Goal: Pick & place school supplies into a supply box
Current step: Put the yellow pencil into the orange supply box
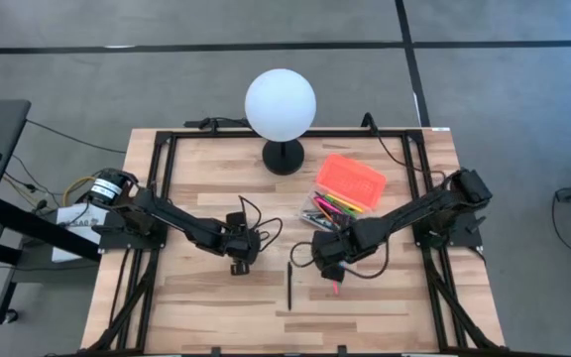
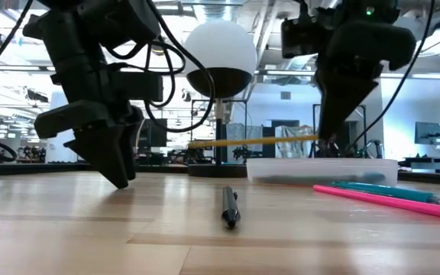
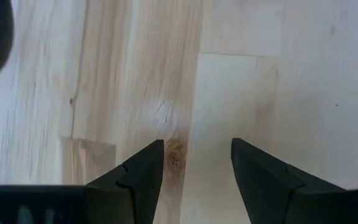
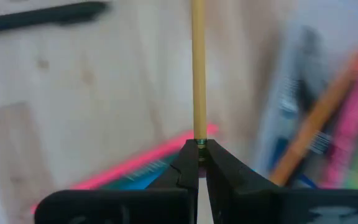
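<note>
One camera looks straight down on my whole tabletop (image 1: 206, 297). One sits low, looking across it. My wrist cameras look down close. High and low both see the white lamp (image 1: 281, 102).

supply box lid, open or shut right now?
Open. In the high view the orange lid lies flipped back, and the pens show uncovered in the supply box.

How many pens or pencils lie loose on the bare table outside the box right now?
3: a black pen near the table's middle, plus a pink pen and a teal one side by side under the right gripper, which holds a fourth, a yellow pencil, aloft.
</note>
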You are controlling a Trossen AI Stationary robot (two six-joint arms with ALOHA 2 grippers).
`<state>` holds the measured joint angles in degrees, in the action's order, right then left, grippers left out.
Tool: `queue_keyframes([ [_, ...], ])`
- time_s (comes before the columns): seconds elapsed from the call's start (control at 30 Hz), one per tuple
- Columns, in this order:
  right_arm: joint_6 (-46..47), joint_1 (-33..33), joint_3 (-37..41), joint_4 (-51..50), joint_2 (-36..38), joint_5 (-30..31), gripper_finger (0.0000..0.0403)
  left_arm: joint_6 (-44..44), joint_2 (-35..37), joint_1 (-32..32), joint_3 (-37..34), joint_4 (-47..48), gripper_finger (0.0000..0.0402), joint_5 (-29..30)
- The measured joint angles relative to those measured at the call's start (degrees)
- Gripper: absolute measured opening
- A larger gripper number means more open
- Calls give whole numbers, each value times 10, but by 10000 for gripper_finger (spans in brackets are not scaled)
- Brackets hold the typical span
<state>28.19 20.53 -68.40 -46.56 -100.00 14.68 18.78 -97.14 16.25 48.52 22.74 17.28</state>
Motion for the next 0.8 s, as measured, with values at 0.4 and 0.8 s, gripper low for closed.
queue_keyframes([
  [0.4,25,-65,0,-154,49,22,1,49,0,0,-8,-7,183,-1],
  [0.8,103,-107,16,-205,50,18,1,75,-1,7,-9,-8,183,5],
])
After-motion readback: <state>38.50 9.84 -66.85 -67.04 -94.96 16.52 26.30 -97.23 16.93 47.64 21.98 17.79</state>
